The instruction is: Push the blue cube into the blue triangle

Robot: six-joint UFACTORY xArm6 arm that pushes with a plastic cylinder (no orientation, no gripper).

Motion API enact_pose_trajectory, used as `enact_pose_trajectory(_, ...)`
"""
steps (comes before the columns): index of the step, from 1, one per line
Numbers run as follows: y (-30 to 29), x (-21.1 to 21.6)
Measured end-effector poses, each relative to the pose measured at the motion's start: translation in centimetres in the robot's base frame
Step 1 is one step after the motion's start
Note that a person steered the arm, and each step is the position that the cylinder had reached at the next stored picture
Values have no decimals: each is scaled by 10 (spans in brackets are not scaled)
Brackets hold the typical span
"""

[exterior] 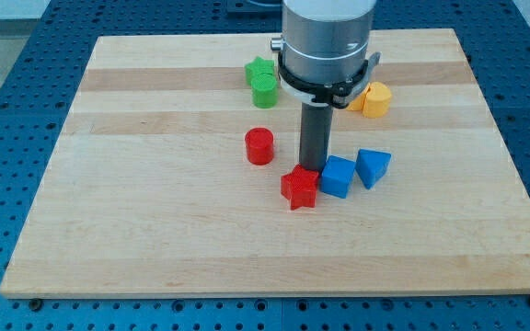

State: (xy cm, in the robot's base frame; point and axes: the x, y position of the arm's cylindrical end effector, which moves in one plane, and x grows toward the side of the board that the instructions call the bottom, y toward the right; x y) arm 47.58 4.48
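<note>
A: Where's my tip (312, 169)?
B: Just behind the red star (299, 188), beside the blue cube (337, 176) — no pincer, only a rod.
A: And the cube?
B: Touching the blue triangle (373, 166), mid-board (155, 230).

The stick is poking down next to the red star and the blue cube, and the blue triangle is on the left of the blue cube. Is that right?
Not quite. In the camera view my tip is next to the red star and the blue cube, but the blue triangle is on the view's right of the cube, not its left.
</note>
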Motion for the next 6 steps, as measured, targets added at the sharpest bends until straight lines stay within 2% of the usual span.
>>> enact_pose_trajectory(1, 34, -3)
enact_pose_trajectory(3, 43, -4)
enact_pose_trajectory(4, 9, -38)
enact_pose_trajectory(5, -25, -92)
enact_pose_trajectory(6, -48, -104)
